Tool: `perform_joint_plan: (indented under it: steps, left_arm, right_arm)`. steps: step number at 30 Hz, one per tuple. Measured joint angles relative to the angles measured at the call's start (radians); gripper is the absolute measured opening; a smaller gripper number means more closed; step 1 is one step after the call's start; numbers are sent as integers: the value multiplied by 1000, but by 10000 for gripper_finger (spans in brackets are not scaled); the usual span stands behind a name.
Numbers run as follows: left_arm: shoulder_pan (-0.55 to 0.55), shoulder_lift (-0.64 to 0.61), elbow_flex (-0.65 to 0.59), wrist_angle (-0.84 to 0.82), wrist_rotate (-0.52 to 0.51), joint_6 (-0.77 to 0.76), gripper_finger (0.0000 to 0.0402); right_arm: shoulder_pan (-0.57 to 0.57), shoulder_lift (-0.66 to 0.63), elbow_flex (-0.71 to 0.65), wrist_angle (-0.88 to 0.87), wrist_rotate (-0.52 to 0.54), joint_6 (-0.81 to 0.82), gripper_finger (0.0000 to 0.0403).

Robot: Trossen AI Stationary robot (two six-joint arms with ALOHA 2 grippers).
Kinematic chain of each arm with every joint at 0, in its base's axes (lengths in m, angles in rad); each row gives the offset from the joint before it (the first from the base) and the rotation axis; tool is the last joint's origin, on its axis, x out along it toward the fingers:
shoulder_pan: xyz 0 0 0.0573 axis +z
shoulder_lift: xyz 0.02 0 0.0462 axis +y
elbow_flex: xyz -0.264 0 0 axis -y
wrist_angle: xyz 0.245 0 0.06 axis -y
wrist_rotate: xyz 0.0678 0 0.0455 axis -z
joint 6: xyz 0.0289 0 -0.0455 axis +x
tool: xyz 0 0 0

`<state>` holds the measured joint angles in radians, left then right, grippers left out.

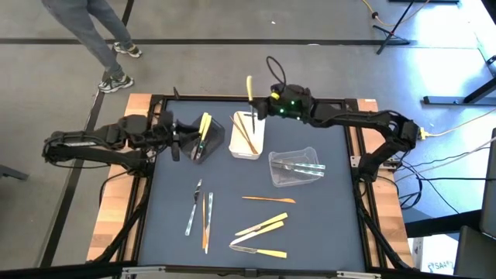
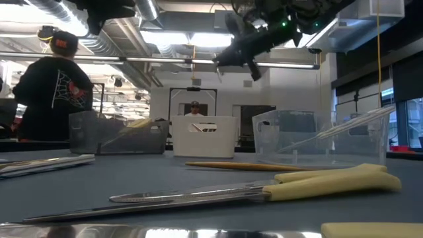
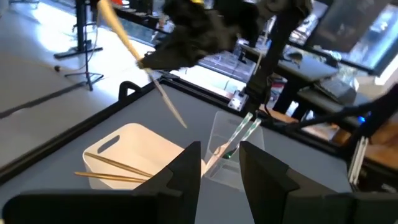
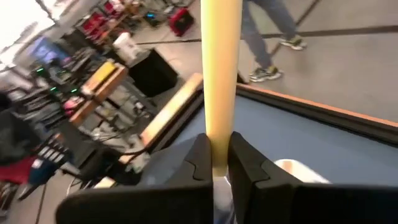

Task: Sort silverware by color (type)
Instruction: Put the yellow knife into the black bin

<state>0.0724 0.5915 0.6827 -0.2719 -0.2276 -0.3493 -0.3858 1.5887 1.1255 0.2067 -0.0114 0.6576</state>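
My right gripper (image 1: 262,105) is up over the white tray (image 1: 249,147), shut on a knife with a pale yellow handle (image 1: 249,84) and a silver blade (image 3: 169,102). The white tray holds orange-brown utensils (image 3: 112,168). My left gripper (image 3: 221,171) is open beside the black tray (image 1: 208,144), which holds pale yellow utensils (image 1: 204,125). Silver-grey utensils (image 1: 302,166) lie in the clear tray. Silver-grey (image 1: 193,208), orange-brown (image 1: 208,222) and yellow-handled pieces (image 1: 262,227) lie flat on the mat. My right gripper pinches the knife between its two fingers (image 4: 194,163) on the yellow handle's end nearest the blade (image 4: 217,146). The fingers lie across the knife. It is lifted clear and slanted, the handle rising toward the far edge and the blade (image 1: 254,118) pointing down over the white tray.
The three trays stand in a row on the far half of the dark mat. An orange-brown utensil (image 1: 267,199) and a yellow-handled knife (image 1: 260,250) lie toward the near edge. A person (image 1: 101,39) stands on the floor beyond the far left corner.
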Motion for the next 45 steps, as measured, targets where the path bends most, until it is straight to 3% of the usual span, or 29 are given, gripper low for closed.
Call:
perform_joint_plan:
  steps: [4,12,20,37,45]
  left_arm:
    - [0,30,0,29,-53,-76,103]
    - [0,141,0,116,-151,-214,103]
    - [0,289,0,312,-180,-227,103]
    - [0,602,0,716,-168,-236,103]
    - [-4,663,0,739,-167,-280,103]
  right_arm:
    - [64,1,0,22,26,-12,7]
    - [186,1,0,30,206,-13,7]
    - [277,1,0,21,357,-11,7]
    - [369,1,0,-70,371,-9,7]
    - [397,1,-1,-129,430,-8,7]
